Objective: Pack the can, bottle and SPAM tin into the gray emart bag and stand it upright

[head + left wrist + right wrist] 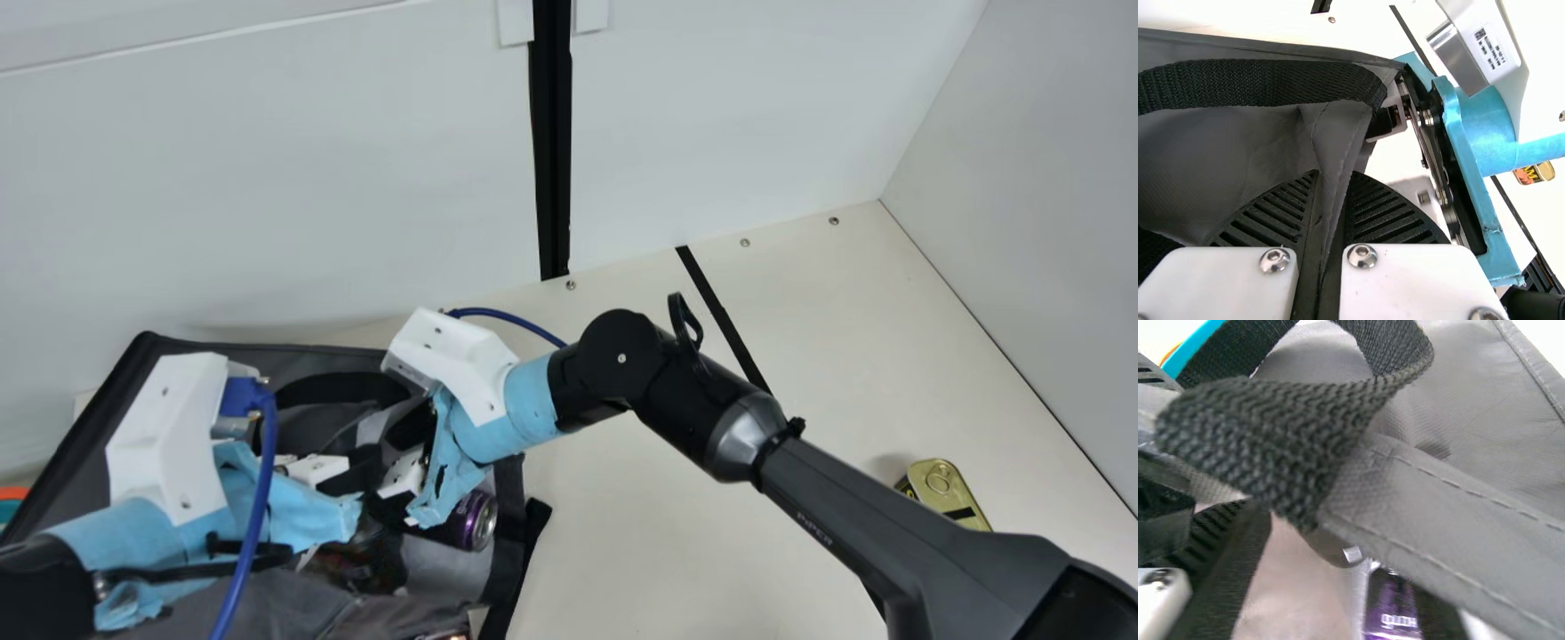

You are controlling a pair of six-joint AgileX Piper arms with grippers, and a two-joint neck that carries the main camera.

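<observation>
1. And there gaped the gray bag (267, 357)!
2. My left gripper (316, 468) had its fabric pinched tight;
3. my right gripper (404, 476) stood wide!
4. Purple can (471, 520), pale lettering: inside!
5. Gold SPAM tin (944, 491): outside, well apart on the table (640, 551)!

main: high, slanting down | wrists: close-in, downward | all share: bag (1218, 150)
</observation>
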